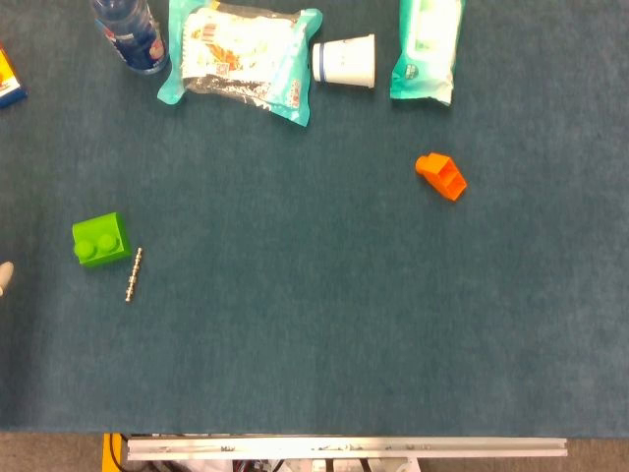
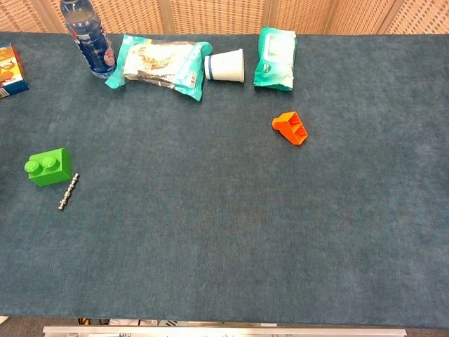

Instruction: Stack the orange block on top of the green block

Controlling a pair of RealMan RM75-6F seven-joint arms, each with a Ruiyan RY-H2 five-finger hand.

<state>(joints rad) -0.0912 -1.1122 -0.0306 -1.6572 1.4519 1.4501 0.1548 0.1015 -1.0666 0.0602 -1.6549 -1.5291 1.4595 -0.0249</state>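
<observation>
The green block (image 1: pixel 100 239) lies at the table's left side, studs facing the near left; the chest view shows the same green block (image 2: pixel 50 167). The orange block (image 1: pixel 441 176) lies tipped on its side right of centre, far from the green one, and appears again as the orange block (image 2: pixel 290 128) with its hollow underside showing. A small pale tip (image 1: pixel 5 275) pokes in at the left edge of the head view, just left of the green block; it looks like a finger of my left hand, with the rest hidden. My right hand appears in neither view.
A short metal chain piece (image 1: pixel 134 274) lies just right of the green block. Along the far edge are a water bottle (image 1: pixel 129 32), a snack bag (image 1: pixel 243 56), a tipped paper cup (image 1: pixel 346 61), a wipes pack (image 1: pixel 427 47) and a box (image 2: pixel 11 69).
</observation>
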